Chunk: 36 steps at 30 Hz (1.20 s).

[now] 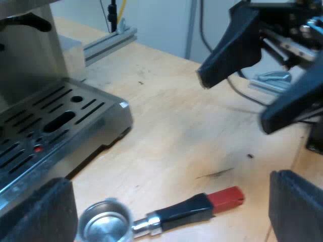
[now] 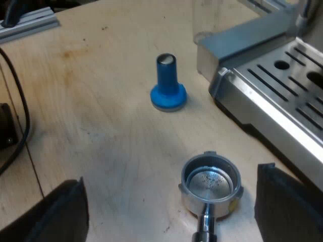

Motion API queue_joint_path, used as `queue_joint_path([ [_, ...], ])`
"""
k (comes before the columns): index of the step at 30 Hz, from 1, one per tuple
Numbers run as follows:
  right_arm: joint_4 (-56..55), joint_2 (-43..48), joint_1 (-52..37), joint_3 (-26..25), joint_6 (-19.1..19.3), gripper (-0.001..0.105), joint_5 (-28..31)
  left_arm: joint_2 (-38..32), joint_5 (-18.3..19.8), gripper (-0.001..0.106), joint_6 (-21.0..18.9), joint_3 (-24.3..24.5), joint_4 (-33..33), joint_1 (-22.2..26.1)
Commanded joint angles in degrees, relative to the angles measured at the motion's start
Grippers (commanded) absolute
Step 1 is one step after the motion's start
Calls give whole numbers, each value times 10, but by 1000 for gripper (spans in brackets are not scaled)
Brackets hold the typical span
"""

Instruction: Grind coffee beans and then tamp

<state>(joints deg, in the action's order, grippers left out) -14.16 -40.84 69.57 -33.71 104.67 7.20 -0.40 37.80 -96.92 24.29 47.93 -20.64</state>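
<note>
Left wrist view | left fingers (image 1: 38, 214) spread | right fingers (image 2: 285, 201) spread | holder (image 1: 151, 223) lying loose

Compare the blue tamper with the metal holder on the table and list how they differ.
The tamper is blue with a silvery top; the holder is bare metal with a dark handle ending in red. The tamper stands upright on its base; the holder lies flat, basket facing up. Both rest loose on the wooden table by the espresso machine.
</note>
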Motion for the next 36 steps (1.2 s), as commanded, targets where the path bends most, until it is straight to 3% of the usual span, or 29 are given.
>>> queue_joint_path([
  [1, 7, 4, 16, -1, 20, 70, 31, -33, -46, 79, -14, 3, -2, -3],
  [4, 7, 4, 18, -1, 20, 70, 33, -30, -98, 79, -53, 3, -2, -3],
  [6, 9, 4, 21, 1, 20, 70, 33, -28, -101, 79, -60, 3, -2, -3],
  [7, 15, 4, 21, 1, 20, 70, 33, -17, -130, 79, -92, 3, 0, -3],
  [11, 23, 4, 21, 1, 20, 70, 32, 5, -209, 79, -96, 5, 5, -3],
  [17, 23, 4, 21, 1, 20, 70, 32, 59, -277, 79, -96, 28, 52, -3],
  [26, 23, 4, 21, 1, 20, 70, 28, 170, -312, 79, -96, 37, 58, 26],
  [36, 24, 4, 21, 1, 19, 70, 15, 286, -272, 79, -68, 37, -5, 105],
])
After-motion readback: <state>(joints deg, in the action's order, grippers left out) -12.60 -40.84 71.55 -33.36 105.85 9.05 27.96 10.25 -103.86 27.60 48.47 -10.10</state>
